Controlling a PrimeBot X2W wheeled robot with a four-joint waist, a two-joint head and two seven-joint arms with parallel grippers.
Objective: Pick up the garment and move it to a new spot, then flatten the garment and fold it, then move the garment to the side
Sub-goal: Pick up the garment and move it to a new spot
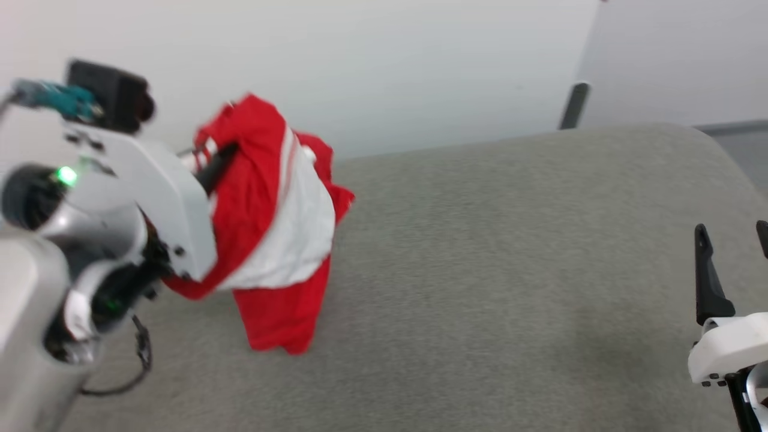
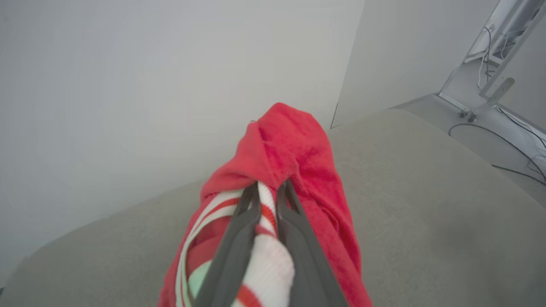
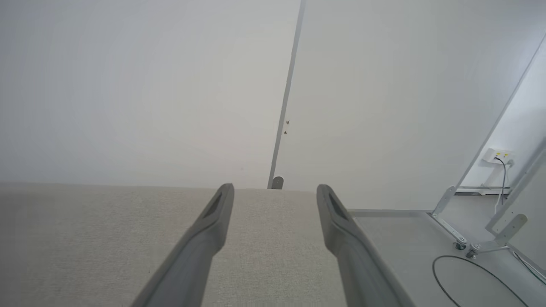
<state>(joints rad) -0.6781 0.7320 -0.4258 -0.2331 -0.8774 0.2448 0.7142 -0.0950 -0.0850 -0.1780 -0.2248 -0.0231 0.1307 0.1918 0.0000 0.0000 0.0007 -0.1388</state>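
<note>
Left jaws were clamped on the shirt (image 2: pixel 294 140). In the left wrist view both dark fingers (image 2: pixel 239 243) sat nearly together, with striped red-and-white trim pinched between them and red cloth bunched over the tips. In the head view the shirt (image 1: pixel 270 198) hung at 9 o'clock from the left arm (image 1: pixel 150 198), red body with a white panel draped down. Its lowest fold reached toward the desk (image 1: pixel 510 270); contact there could not be told. Frame was blurred around the arm.

Right jaws were open and held nothing. The right wrist view showed the two fingers (image 3: pixel 204 238) spread wide, with bare grey desk (image 3: pixel 85 238) between them. In the head view the right fingers (image 1: pixel 708 282) stood at 4 o'clock, well apart from the shirt.

A pale wall (image 1: pixel 390 60) ran behind the desk at 12 o'clock. A black cable (image 3: pixel 469 273) lay on the floor (image 3: pixel 405 238) at 4 o'clock in the right wrist view.
</note>
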